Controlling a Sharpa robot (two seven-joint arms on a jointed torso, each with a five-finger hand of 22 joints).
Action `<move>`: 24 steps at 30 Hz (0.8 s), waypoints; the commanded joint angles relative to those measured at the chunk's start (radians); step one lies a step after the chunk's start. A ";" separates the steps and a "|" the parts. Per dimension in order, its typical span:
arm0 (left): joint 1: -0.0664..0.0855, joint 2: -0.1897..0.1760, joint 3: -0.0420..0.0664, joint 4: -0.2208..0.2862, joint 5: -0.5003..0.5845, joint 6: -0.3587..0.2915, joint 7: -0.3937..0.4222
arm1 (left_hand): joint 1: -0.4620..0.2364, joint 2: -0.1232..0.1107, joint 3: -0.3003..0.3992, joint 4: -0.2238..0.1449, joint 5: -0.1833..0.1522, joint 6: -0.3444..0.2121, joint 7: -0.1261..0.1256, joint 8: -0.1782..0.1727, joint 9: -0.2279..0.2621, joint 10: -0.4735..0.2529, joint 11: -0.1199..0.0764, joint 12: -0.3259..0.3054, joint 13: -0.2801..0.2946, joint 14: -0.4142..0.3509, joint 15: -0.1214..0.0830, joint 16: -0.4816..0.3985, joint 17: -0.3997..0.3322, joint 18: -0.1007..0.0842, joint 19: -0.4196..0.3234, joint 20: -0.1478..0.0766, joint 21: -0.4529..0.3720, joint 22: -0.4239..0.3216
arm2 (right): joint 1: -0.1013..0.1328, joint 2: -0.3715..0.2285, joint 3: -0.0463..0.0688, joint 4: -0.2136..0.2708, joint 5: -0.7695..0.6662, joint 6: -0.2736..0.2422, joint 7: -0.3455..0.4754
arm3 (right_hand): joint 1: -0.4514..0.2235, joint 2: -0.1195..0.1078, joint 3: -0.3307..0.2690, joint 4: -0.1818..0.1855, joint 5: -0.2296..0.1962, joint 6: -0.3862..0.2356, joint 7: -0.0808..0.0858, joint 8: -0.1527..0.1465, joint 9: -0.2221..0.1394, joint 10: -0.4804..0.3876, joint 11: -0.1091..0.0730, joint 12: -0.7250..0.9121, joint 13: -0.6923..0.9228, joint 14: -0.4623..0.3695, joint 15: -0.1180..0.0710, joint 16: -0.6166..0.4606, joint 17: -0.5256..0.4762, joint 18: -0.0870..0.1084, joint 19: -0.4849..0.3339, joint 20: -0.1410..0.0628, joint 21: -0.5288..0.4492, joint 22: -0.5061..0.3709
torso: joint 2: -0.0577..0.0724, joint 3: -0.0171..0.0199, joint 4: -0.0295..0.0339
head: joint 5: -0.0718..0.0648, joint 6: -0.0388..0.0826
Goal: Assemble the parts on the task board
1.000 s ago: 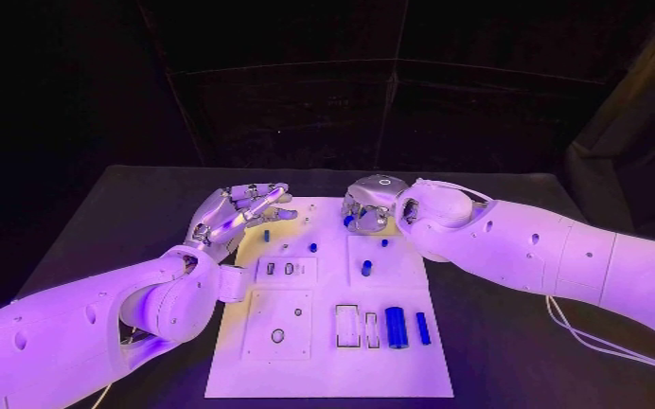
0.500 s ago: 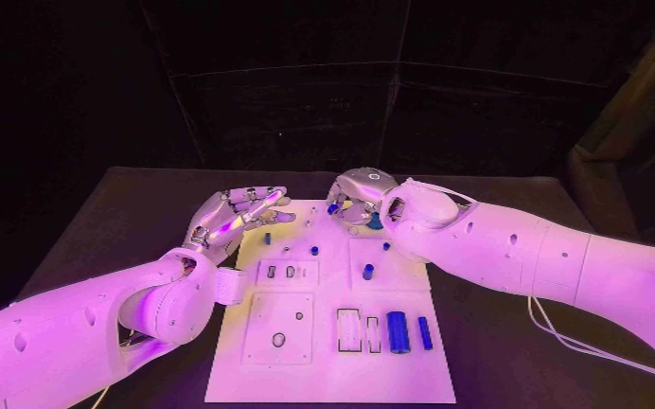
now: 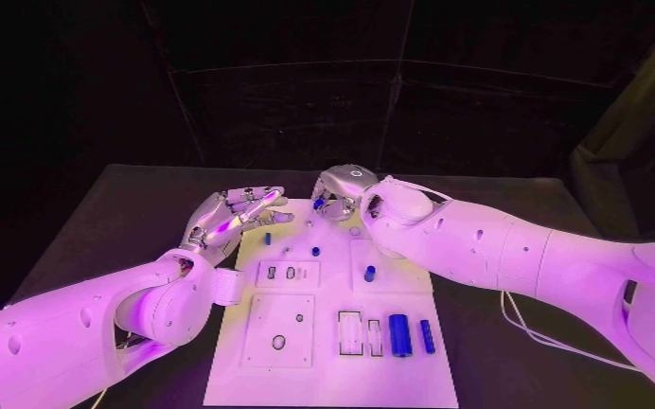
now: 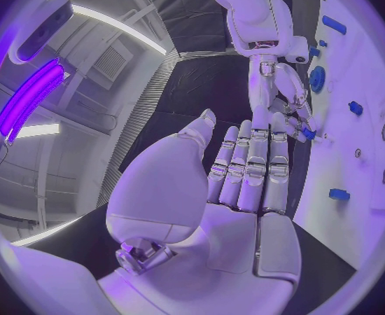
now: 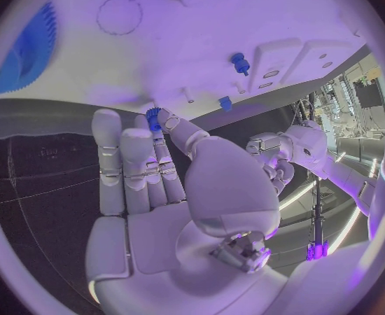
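Parts are tiny, rigid, light, probably slick: right robot hand (image 5: 171, 189) pinches a small blue part (image 5: 152, 113) at its fingertips; left robot hand (image 3: 235, 214) hovers spread, holding nothing.

White task board (image 3: 332, 376) lies flat mid-table, small blue parts (image 3: 398, 334) scattered across it

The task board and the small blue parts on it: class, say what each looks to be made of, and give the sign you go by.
Task board: probably matte white plastic or painted sheet; flat, no glare, crisp cut-out slots. Blue parts, such as the cylinder: likely moulded or printed plastic; even colour, soft sheen. Neither can be confirmed by look alone.
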 commanded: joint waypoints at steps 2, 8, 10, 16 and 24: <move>0.003 0.001 0.001 0.002 0.005 0.017 0.001 | 0.001 0.012 0.000 -0.005 0.000 0.005 0.001 -0.002 -0.001 0.006 -0.001 -0.003 -0.001 0.003 0.003 -0.007 0.002 0.014 0.007 -0.003 -0.003 -0.001 | 0.002 0.010 0.001 -0.013 -0.006 0.006 -0.011 | -0.003 -0.009 0.005 -0.003 -0.007 -0.005 0.001 -0.003 0.000 -0.005 0.001 -0.005 -0.001 -0.005 0.003 0.006 0.001 -0.017 -0.007 0.002 0.002 0.001 | 0.007 -0.0026 0.0043 | -0.001 0.003; 0.005 0.002 0.001 -0.001 0.005 0.018 0.000 | 0.001 0.012 0.000 -0.005 0.000 0.005 0.001 -0.002 -0.001 0.006 -0.001 -0.003 -0.001 0.003 0.003 -0.007 0.002 0.014 0.007 -0.003 -0.003 -0.001 | 0.003 0.019 0.001 -0.024 -0.013 0.043 -0.010 | -0.007 -0.016 0.010 0.002 -0.013 -0.006 0.001 -0.002 0.000 -0.007 0.002 -0.004 -0.001 -0.006 0.004 0.009 0.002 -0.016 -0.010 0.003 0.004 0.001 | 0.010 -0.0021 0.0037 | 0.000 0.001; 0.005 0.003 0.001 -0.001 0.005 0.018 -0.001 | 0.001 0.012 0.000 -0.005 0.000 0.005 0.001 -0.002 -0.001 0.006 -0.001 -0.003 -0.001 0.003 0.003 -0.007 0.002 0.014 0.007 -0.003 -0.003 -0.001 | 0.003 0.021 0.001 -0.024 -0.017 0.052 -0.009 | -0.008 -0.017 0.011 0.003 -0.014 -0.006 0.001 -0.002 0.000 -0.007 0.002 -0.004 -0.001 -0.007 0.004 0.009 0.002 -0.016 -0.010 0.003 0.004 0.001 | 0.010 -0.0015 0.0035 | 0.000 0.000; 0.005 0.002 0.001 -0.003 0.005 0.019 -0.002 | 0.001 0.012 0.000 -0.005 0.000 0.005 0.001 -0.002 -0.001 0.006 -0.001 -0.003 -0.001 0.003 0.003 -0.007 0.002 0.014 0.007 -0.003 -0.003 -0.001 | 0.003 0.023 0.001 -0.025 -0.019 0.073 -0.008 | -0.011 -0.024 0.013 0.006 -0.020 -0.008 0.000 -0.002 0.000 -0.008 0.002 -0.003 0.000 -0.008 0.004 0.011 0.001 -0.016 -0.012 0.004 0.005 0.001 | 0.011 -0.0017 0.0030 | 0.000 0.001; 0.005 0.001 0.001 -0.005 0.005 0.019 -0.005 | 0.001 0.012 0.000 -0.005 0.000 0.005 0.001 -0.002 -0.001 0.006 -0.001 -0.003 -0.001 0.003 0.003 -0.007 0.002 0.014 0.007 -0.003 -0.003 -0.001 | 0.003 0.010 0.001 -0.003 -0.027 0.051 -0.006 | -0.012 -0.024 0.015 0.009 -0.020 -0.006 0.000 -0.001 0.001 -0.007 0.001 -0.003 0.000 -0.008 0.004 0.013 0.003 -0.016 -0.012 0.004 0.007 0.003 | 0.012 -0.0009 0.0041 | 0.002 0.001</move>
